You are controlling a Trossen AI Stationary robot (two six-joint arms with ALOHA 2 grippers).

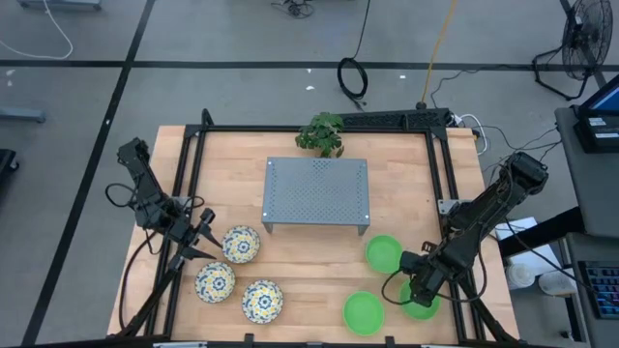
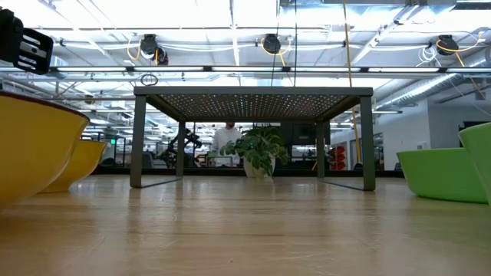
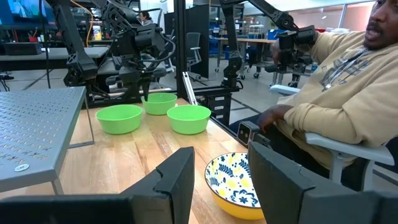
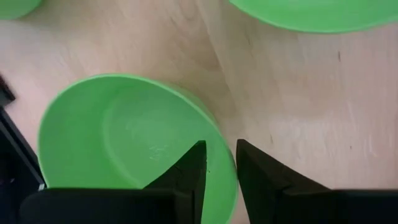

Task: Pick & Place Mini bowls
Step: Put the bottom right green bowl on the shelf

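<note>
In the high view's lower right, the right hand point(image 1: 418, 290) hides most of a green mini bowl point(image 4: 124, 137), its fingers still apart astride the rim. The left hand point(image 1: 205, 237), fingers apart, waits beside the patterned mini bowls point(image 1: 241, 244).

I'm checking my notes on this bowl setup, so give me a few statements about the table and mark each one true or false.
1. The right tool straddles the rim of a plain bright green mini bowl. True.
2. The left tool holds a floral bowl. False: it is open and empty beside the white blue-and-yellow floral bowls.
3. The small green potted plant stands behind the grey perforated metal stand. True.
4. Bowls sit on the stand. False: all are on the wooden table.
</note>
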